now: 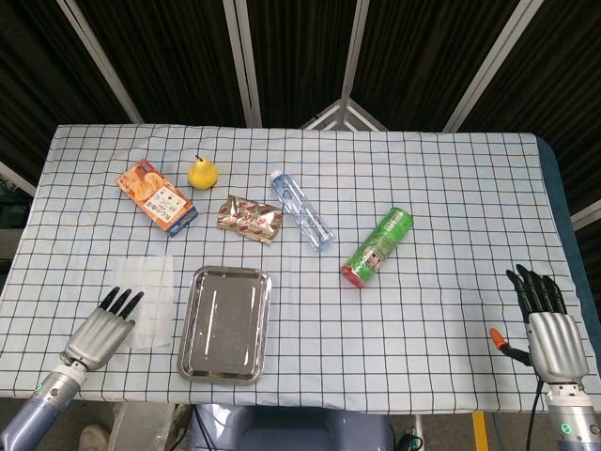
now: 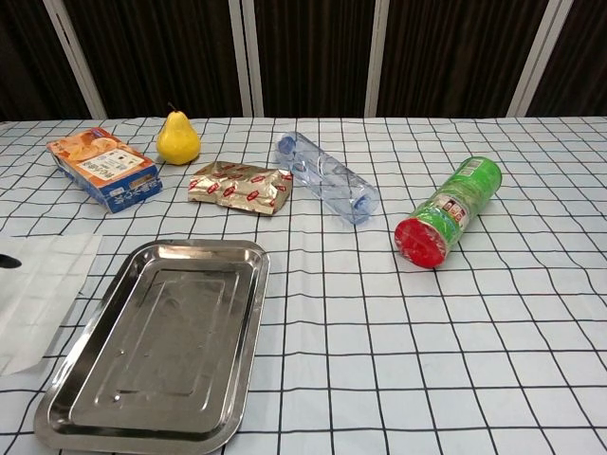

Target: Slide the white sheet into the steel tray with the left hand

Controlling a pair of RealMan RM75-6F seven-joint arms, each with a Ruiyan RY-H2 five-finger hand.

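Left hand (image 1: 101, 331) sits at the table's front-left corner, fingers extended and slightly apart, fingertips (image 1: 123, 300) lying on the near part of the white sheet (image 1: 150, 296). Nothing is clamped in it; it only presses or touches the sheet from above. In the chest view just one dark fingertip shows at the left frame edge, over the sheet.

The white sheet lies flat on the checkered tablecloth (image 1: 441, 188) near the left edge, just beside the steel tray (image 1: 225, 324) on its left side. Its right edge is close to the tray's left rim; I cannot tell whether they touch. The sheet is skewed a bit relative to the tray and is fully outside it.

The steel tray sits near the front edge, left of centre, with nothing in it.

Right hand (image 1: 549, 334) is at the front-right corner, fingers straight and apart, holding nothing, well apart from everything on the table.

Toward the back-left: orange box (image 1: 157, 194), yellow pear (image 1: 202, 173), foil snack packet (image 1: 250, 218), and a clear water bottle (image 1: 301, 209) lying on its side. A green can with red lid (image 1: 377, 246) lies on its side near the centre.
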